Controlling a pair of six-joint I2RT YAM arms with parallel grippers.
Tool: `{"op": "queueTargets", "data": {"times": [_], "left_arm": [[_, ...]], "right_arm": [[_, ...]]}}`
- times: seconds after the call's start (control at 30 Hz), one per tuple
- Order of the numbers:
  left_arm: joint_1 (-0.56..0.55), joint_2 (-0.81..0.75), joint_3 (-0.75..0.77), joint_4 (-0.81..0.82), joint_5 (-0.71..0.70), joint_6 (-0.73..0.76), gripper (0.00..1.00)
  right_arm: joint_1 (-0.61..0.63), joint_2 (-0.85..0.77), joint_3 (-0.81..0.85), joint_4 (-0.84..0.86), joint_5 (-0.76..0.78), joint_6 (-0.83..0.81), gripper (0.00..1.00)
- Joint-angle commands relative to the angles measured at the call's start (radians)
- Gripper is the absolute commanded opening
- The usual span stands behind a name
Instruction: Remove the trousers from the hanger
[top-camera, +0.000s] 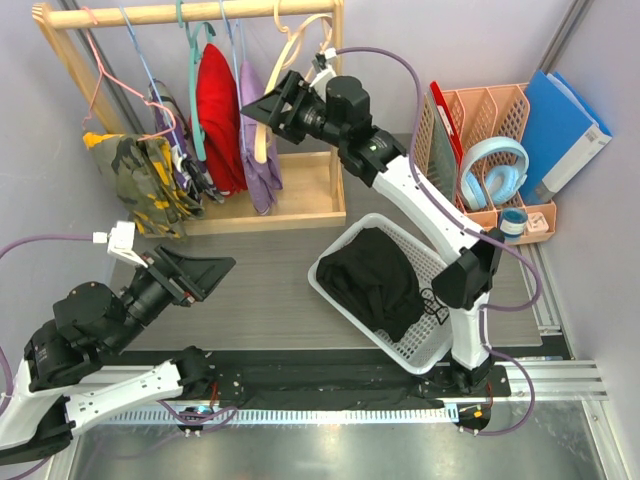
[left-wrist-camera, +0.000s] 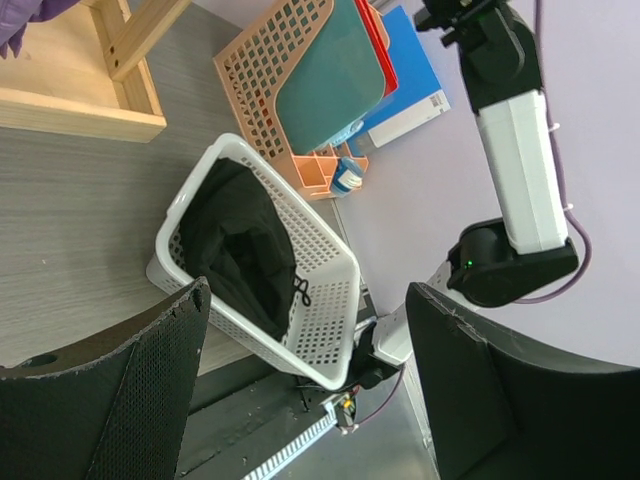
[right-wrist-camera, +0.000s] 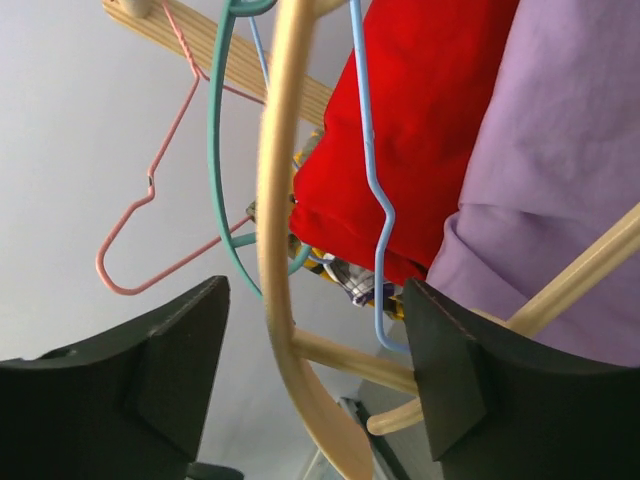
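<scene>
Grey wood-grain counter (top-camera: 260, 290) fronts a pale lilac wall; both arms are mounted at its near edge. Near left: left end effector (top-camera: 212, 278) hangs above the counter with its jaws wide apart and nothing between them, facing right toward the basket. Near right of centre: white perforated basket (top-camera: 440, 265) sits tilted on the counter beside the right arm's base; the trousers (top-camera: 375, 280) lie crumpled inside it, well apart from the hanger and filling most of the basket. Far left: wooden rack (top-camera: 300, 215) stands against the wall; right end effector (right-wrist-camera: 315, 360) is raised to its rail; its jaws are spread, and the hanger (right-wrist-camera: 275, 200) passes between them with a gap on either side, so it is not gripped; the hanger is bare and hooked on the rail. Beside it on the same rail hang a red garment (top-camera: 218, 110), a purple garment (top-camera: 262, 150) and a camouflage garment (top-camera: 150, 190), plus pink (right-wrist-camera: 130, 260), teal (right-wrist-camera: 215, 150) and blue (right-wrist-camera: 370, 200) wire hangers. Far right: peach organiser (top-camera: 500, 110) holds folders and blue headphones (top-camera: 495, 165).
</scene>
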Motion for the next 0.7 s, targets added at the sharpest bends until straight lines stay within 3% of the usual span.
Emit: {"op": "queueTargets", "data": {"times": [0.0, 0.17, 0.37, 0.5, 0.67], "left_arm": [[-0.003, -0.017, 0.007, -0.014, 0.008, -0.023, 0.79], [-0.003, -0.040, 0.001, -0.037, -0.005, -0.031, 0.80], [-0.003, -0.050, -0.002, -0.069, -0.011, -0.043, 0.80], [-0.003, -0.078, -0.051, -0.054, 0.014, -0.051, 0.82], [-0.003, -0.147, -0.174, 0.059, 0.080, -0.057, 0.85]], "right_arm": [[0.040, -0.149, -0.057, -0.168, 0.094, -0.171, 0.84], [0.053, -0.259, -0.143, -0.263, 0.200, -0.282, 0.99], [0.077, -0.394, -0.277, -0.315, 0.266, -0.372, 1.00], [0.105, -0.517, -0.413, -0.321, 0.404, -0.397, 1.00], [0.157, -0.716, -0.721, -0.257, 0.504, -0.389, 1.00]]}}
